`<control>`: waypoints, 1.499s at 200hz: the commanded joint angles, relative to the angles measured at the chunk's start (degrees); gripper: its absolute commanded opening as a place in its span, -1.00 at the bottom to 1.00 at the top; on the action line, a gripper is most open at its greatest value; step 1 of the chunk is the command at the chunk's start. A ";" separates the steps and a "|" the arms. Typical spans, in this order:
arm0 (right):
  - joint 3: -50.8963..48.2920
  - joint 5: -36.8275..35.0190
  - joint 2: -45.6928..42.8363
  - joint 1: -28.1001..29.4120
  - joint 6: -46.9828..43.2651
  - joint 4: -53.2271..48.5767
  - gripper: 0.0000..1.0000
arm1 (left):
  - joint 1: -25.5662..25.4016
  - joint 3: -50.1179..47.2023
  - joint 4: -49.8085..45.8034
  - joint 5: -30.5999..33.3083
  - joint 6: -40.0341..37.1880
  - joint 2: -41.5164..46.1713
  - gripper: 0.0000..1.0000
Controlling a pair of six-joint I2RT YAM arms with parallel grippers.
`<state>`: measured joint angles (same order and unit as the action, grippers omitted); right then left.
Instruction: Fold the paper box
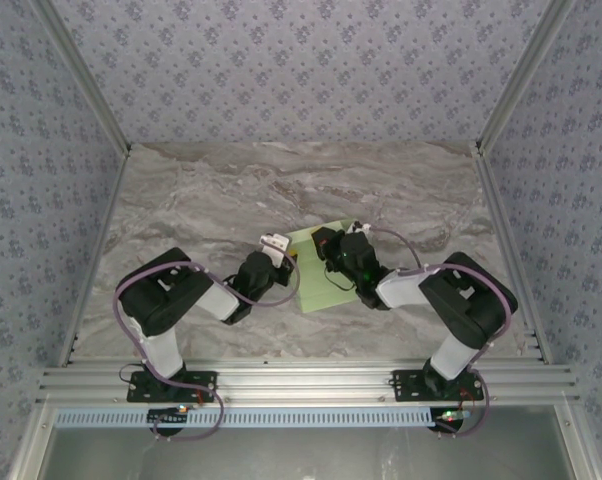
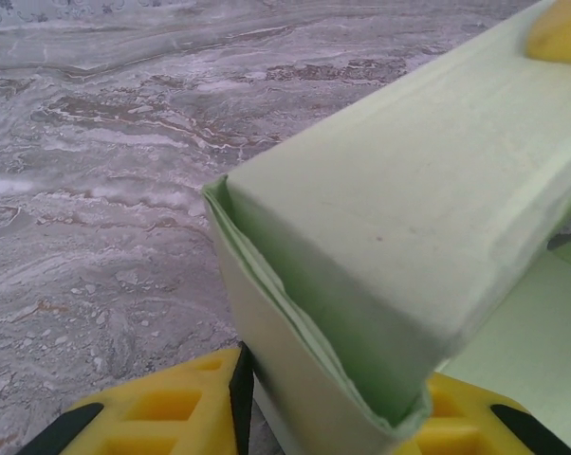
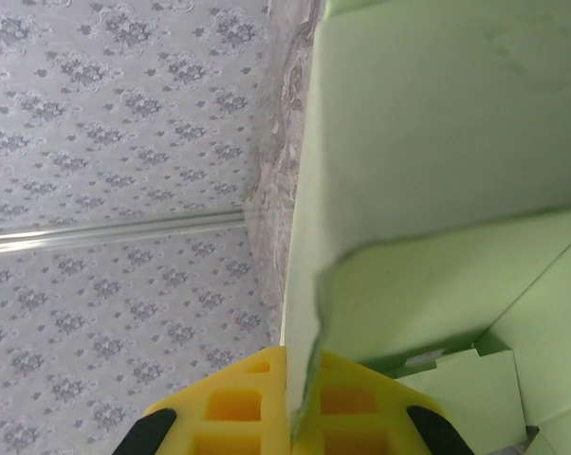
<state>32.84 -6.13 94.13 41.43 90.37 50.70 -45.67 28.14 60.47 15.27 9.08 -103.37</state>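
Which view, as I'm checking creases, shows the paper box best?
Left wrist: the paper box is close, with its folded corner and layered edges sharp. Top external shows it small and partly covered; right wrist shows one panel edge-on plus inner flaps.

A grey-and-brown veined, marble-patterned table top (image 1: 231,190) bears a pale light-green thin-card paper box (image 1: 319,285), part of it lying flat near the table's middle.

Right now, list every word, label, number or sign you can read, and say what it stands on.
None can be read: the paper box is plain green card, the table is marbled and the walls are flower-patterned, with no lettering on any.
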 commanded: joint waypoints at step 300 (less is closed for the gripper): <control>25.76 38.78 -11.68 -25.17 -69.14 -71.88 0.34 | 9.10 3.42 -2.91 -19.66 -6.27 1.69 -0.87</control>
<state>55.22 23.35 78.59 14.68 35.77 -16.32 -36.99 29.08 60.60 1.56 4.91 -103.66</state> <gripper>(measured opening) 0.679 0.103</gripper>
